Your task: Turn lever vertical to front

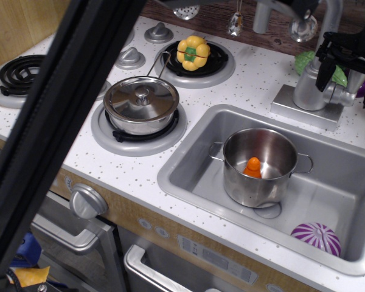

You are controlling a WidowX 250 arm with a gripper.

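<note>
The silver faucet body (308,88) stands on its base plate behind the sink, at the right. The lever (345,95) is a short silver stub sticking out sideways to the right of the body. My black gripper (348,84) comes down from the top right corner. Its fingers are apart, one finger (324,72) against the faucet body's right side and the other at the frame's right edge. The lever lies between them, and I see no finger pressing on it. The gripper's right part is cut off by the frame.
The sink (188,164) holds a steel pot (260,165) with an orange piece inside and a purple striped object (317,238). A lidded pot (141,103) and a yellow pepper (193,52) sit on burners. A black bar (55,134) crosses the left foreground. Utensils hang above.
</note>
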